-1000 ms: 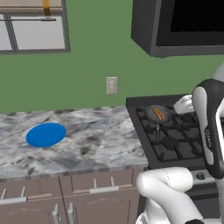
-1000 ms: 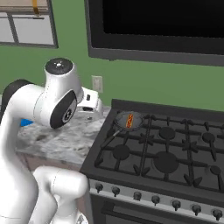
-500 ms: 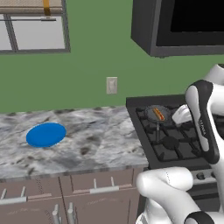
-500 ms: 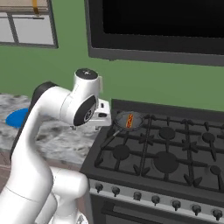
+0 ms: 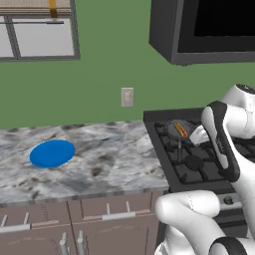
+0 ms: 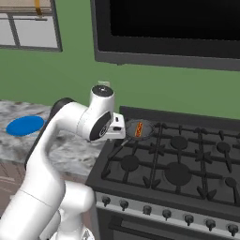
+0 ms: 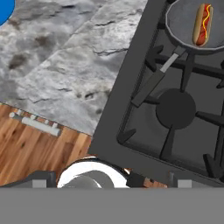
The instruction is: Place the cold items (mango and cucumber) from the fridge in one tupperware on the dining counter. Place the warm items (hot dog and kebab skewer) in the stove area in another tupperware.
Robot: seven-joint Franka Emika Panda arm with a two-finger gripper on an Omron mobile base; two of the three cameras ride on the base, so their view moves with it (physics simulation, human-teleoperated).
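I am holding my claw point(image 6: 119, 132) above the near-left part of the stove point(image 6: 187, 164), with its jaws spread wide and nothing between them. In the right base view it is sitting just left of the pan point(image 6: 139, 129), apart from it and not touching.

The hot dog point(image 7: 201, 24) is lying in that grey round pan point(image 7: 192, 26), which is resting on the far-left burner of the stove point(image 7: 175, 109). Seen from my hand, the sausage's long axis is running almost straight up and down the picture, leaning slightly, with a thin yellow line of mustard along its red top and the tan bun showing on both sides. In the left base view the hot dog point(image 5: 181, 130) is lying diagonally, one end pointing toward the far left and the other toward the near right. It is sitting near the middle of the pan point(image 5: 175, 129), clear of the rim.

The pan's dark handle point(image 7: 151, 85) is reaching out from the pan toward the near-left corner of the stove, crossing the black grate.

To the left of the stove the grey marbled counter point(image 5: 99, 159) is carrying a flat blue plate point(image 5: 52, 153), well apart from the pan.
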